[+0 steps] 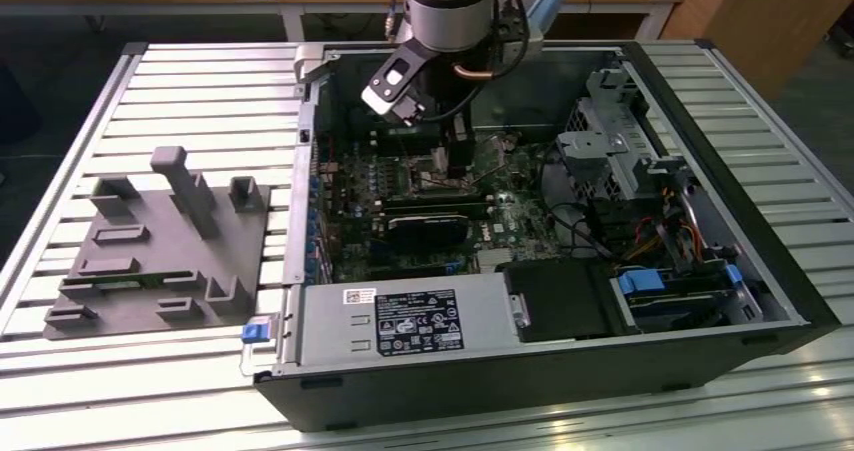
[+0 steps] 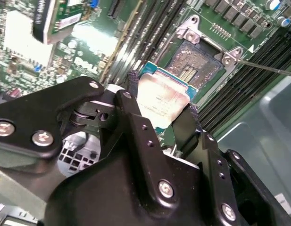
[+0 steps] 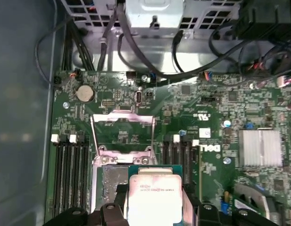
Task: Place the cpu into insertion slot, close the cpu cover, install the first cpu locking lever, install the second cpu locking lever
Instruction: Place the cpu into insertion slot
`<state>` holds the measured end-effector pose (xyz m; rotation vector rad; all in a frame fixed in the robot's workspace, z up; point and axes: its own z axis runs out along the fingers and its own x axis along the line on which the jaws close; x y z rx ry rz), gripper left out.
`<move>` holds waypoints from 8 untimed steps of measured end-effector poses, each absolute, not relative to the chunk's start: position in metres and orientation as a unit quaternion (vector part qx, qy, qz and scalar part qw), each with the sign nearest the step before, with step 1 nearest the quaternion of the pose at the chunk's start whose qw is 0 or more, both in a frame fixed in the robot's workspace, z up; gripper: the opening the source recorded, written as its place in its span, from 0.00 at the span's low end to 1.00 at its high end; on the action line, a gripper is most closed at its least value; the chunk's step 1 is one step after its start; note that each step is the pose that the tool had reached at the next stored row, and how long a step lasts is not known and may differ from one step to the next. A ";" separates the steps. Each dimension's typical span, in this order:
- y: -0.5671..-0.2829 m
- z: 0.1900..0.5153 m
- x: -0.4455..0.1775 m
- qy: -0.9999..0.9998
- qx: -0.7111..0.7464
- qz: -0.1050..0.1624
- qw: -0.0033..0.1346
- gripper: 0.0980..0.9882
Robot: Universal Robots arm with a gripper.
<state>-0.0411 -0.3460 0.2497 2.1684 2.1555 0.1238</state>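
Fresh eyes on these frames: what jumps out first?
The gripper, shut on the silvery cpu, hangs close to the open insertion slot in the second wrist view. In the first wrist view the cpu cover stands swung open. In the exterior view the arm reaches into the open computer case, with a grey fixture plate at the exterior view's left.

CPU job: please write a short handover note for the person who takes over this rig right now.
Gripper: jaws shut on the cpu, held by two opposite edges.
The cpu hangs over the motherboard, close to the insertion slot, not seated.
The slot is empty; the cpu cover is swung open.
Done: cpu picked up and brought to the slot.
Left: seating the cpu, closing the cover, both locking levers; one lever rod sticks out free.
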 end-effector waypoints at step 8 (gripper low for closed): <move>-0.335 0.236 -0.043 0.704 0.708 0.040 0.040 0.49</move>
